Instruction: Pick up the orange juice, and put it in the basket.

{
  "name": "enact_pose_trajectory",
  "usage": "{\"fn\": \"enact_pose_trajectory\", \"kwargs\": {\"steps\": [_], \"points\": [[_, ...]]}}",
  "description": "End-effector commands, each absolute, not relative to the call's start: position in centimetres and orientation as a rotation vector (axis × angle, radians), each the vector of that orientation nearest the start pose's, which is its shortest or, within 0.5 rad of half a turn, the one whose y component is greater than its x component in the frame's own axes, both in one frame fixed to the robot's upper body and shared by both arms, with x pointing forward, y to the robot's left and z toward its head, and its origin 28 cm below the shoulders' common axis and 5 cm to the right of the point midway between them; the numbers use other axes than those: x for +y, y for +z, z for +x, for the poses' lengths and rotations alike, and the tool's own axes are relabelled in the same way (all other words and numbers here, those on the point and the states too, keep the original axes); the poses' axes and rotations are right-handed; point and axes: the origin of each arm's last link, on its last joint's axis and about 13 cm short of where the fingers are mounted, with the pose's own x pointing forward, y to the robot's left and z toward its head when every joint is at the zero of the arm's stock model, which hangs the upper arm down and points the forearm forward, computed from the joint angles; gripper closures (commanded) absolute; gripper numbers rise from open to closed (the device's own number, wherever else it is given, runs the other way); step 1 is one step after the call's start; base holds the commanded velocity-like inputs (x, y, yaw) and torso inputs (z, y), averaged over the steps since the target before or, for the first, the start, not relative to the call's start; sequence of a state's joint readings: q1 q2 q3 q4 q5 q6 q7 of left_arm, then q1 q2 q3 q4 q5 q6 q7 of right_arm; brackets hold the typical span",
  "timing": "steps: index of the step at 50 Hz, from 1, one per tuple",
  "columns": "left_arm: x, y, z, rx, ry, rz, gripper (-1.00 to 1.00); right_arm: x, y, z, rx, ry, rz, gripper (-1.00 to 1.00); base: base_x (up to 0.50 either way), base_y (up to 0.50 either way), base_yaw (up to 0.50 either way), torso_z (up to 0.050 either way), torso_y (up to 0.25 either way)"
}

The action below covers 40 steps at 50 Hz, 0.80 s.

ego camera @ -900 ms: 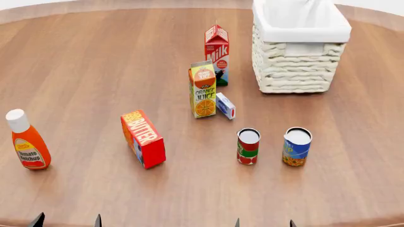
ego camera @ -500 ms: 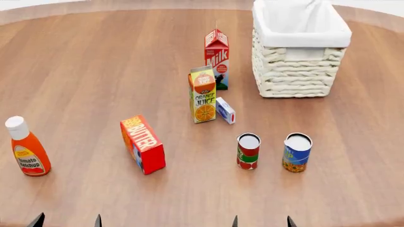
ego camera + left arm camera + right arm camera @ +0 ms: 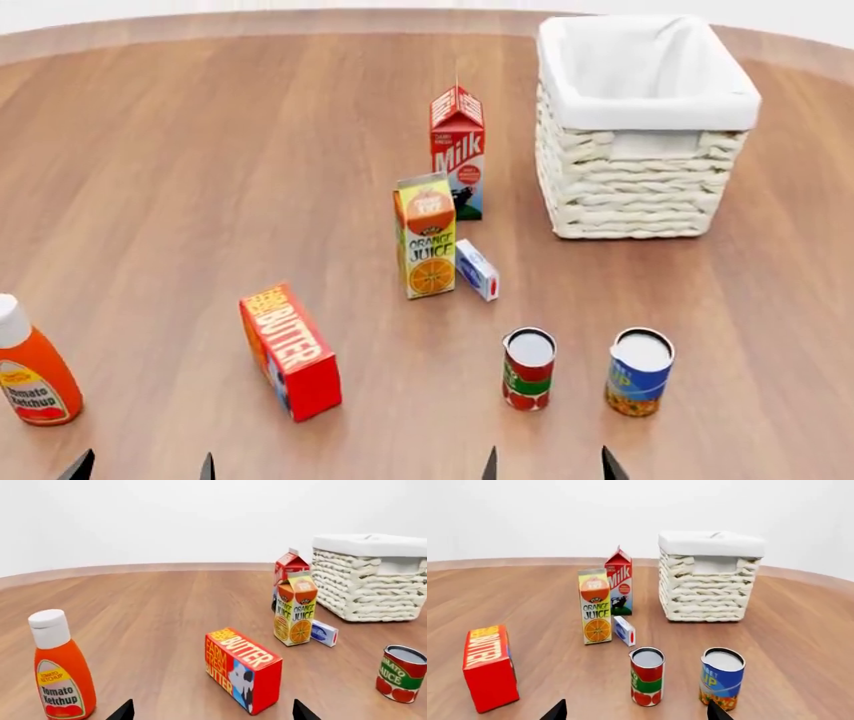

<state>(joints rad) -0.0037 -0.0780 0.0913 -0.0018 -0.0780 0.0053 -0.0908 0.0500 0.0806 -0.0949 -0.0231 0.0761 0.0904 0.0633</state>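
Showing at the near edge of my head view: only the dark fingertips of the left gripper [image 3: 143,466] and right gripper [image 3: 547,464], each pair spread apart and holding nothing; the arms themselves are cut off.

Ketchup [image 3: 32,375]: clipped by the left edge of the head view, whole in the left wrist view [image 3: 59,667].

Juice [image 3: 427,236]: upright near the table's [image 3: 200,150] middle, untouched, well apart from both grippers. A small white-and-blue box [image 3: 477,270] lies just beside it; I cannot read its label.

Milk [image 3: 458,152]: upright behind the juice, partly covered by it in the left wrist view.

Basket [image 3: 646,170]: right of the milk, white lining, interior bare as far as I can see from above.

Butter [image 3: 288,351]: a red box between my left gripper and the juice.

Two cans, red-green [image 3: 529,369] and blue [image 3: 639,372]: standing side by side between my right gripper and the basket.
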Motion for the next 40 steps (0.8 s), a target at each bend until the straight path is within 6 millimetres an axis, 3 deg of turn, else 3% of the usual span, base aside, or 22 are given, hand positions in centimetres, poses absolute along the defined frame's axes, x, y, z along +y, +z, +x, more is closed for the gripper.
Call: {"fn": "enact_pose_trajectory", "kwargs": {"steps": [1, 15, 40], "points": [[20.5, 1.3, 21.0, 0.000, 0.000, 0.000, -1.00, -9.7, 2.3, 22.1, 0.020, 0.037, -0.009, -1.00, 0.24, 0.00, 0.00, 0.000, 0.000], [20.5, 1.3, 21.1, 0.000, 0.000, 0.000, -1.00, -9.6, 3.7, 21.9, -0.009, 0.041, 0.001, -1.00, 0.25, 0.00, 0.00, 0.000, 0.000], [20.5, 1.3, 21.1, 0.000, 0.000, 0.000, -1.00, -9.6, 2.9, 22.0, 0.002, 0.041, -0.001, -1.00, 0.25, 0.00, 0.00, 0.000, 0.000]]}}
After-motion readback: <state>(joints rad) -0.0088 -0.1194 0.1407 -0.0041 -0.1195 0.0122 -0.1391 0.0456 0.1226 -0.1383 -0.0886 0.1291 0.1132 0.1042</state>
